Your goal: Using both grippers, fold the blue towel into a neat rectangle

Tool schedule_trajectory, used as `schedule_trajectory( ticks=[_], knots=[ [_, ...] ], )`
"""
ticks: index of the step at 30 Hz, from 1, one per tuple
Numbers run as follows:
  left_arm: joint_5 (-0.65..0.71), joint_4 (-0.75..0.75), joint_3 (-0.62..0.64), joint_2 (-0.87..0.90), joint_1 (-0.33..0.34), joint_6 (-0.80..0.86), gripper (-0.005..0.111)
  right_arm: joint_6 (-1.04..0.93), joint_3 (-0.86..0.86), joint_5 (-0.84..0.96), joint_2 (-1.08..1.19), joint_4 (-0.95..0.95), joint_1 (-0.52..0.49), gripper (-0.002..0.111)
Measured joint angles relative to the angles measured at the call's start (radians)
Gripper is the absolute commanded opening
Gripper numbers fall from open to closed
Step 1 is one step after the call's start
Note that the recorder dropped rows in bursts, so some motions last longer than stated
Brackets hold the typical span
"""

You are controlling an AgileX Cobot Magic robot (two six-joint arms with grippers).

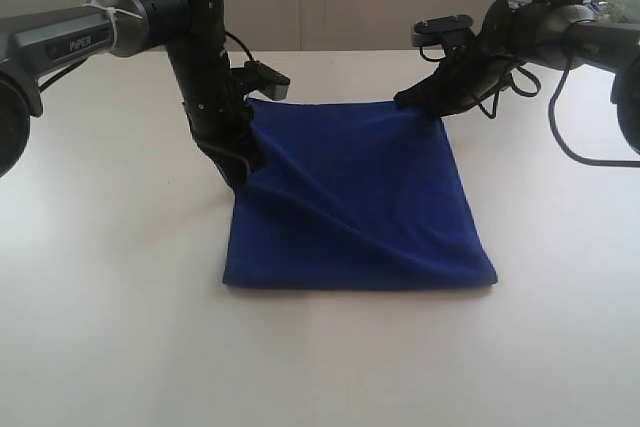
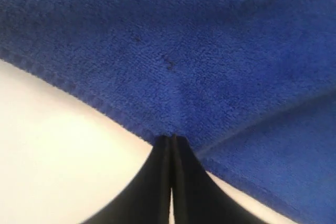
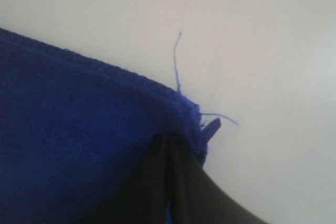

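The blue towel point(image 1: 370, 207) lies on the white table point(image 1: 120, 297) as a rough square, with a diagonal crease running from its left side toward the near right corner. My left gripper point(image 1: 240, 175) is shut on the towel's left edge, which is raised a little off the table. In the left wrist view the closed tips point(image 2: 172, 139) pinch the hem of the towel point(image 2: 184, 51), with a lower layer showing beneath. My right gripper point(image 1: 408, 100) is shut on the far right corner. In the right wrist view its tips point(image 3: 170, 139) clamp the frayed corner of the towel point(image 3: 79, 129).
Bare white table surrounds the towel on the near side and to both sides. Black cables point(image 1: 560, 127) hang from the right arm over the far right of the table. A wall stands behind the table's far edge.
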Motion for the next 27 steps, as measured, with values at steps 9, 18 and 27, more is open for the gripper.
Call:
schedule_trajectory(
  ticks=[9,18,27],
  knots=[
    [0.000,0.029,0.000,0.006,0.000,0.000,0.000,0.000,0.000,0.000,0.000,0.000,0.000,0.000],
    [0.000,0.034,0.000,0.006,0.000,0.000,0.000,0.000,0.000,0.002,0.000,0.000,0.000,0.000],
    [0.000,0.019,0.000,0.008,0.000,-0.006,0.000,0.019,0.000,0.002,0.000,-0.004,0.000,0.000]
  ],
)
